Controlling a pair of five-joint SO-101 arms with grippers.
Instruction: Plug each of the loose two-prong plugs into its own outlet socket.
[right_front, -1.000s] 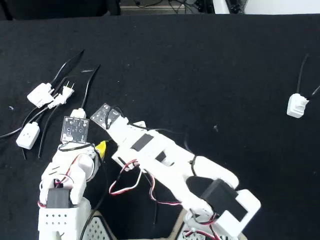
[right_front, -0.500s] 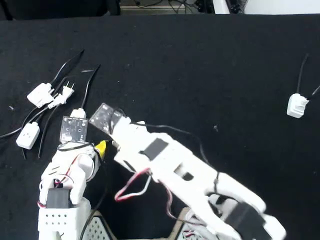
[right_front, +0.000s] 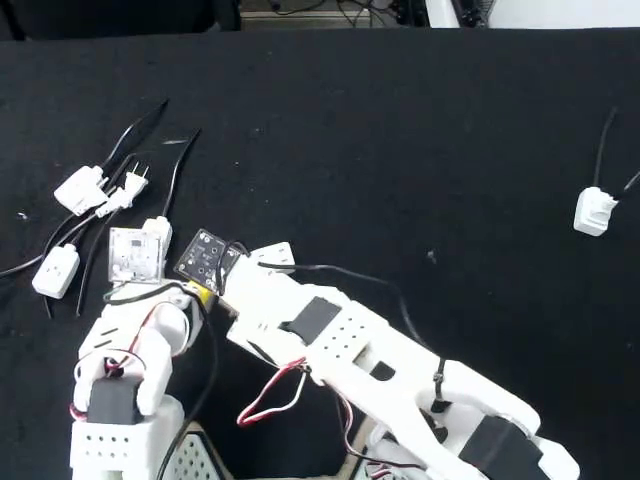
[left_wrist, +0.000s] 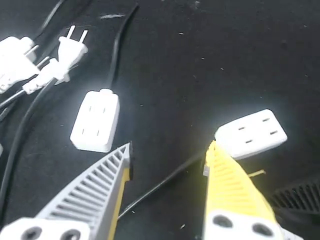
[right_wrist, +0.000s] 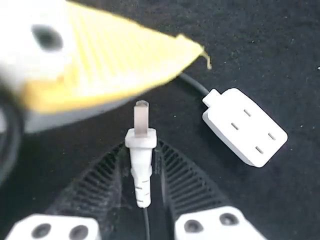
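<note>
Firmly pinched by its body in the closed right jaws: a white plug (right_wrist: 141, 145), prongs (right_wrist: 141, 116) aimed away from the wrist, with its cord running back between the black fingers (right_wrist: 95, 195). Close beneath the left arm's yellow finger (right_wrist: 115, 55), contact impossible to judge. Just beside, flat on the desk (right_wrist: 280, 45) and face up: a socket (right_wrist: 245, 132), apart from the prongs, nothing plugged into it.

Left jaws spread wide, gripping nothing, low over the desk. Just past the grey finger (left_wrist: 100, 190): a second socket (left_wrist: 95, 120), face up, on a black cord. Next to the yellow fingertip: the first socket.

Farther out on the left side: a loose plug (left_wrist: 70, 47), prongs bare, lying among tangled cords (right_front: 150, 120). Nearer the desk's left edge: a third socket (right_front: 55, 270).

Seen from above, both arms side by side at the near left of the desk, wrists close together. Far right, well apart from both: one more white piece (right_front: 595, 212) on its own cord, plug or socket impossible to tell.
</note>
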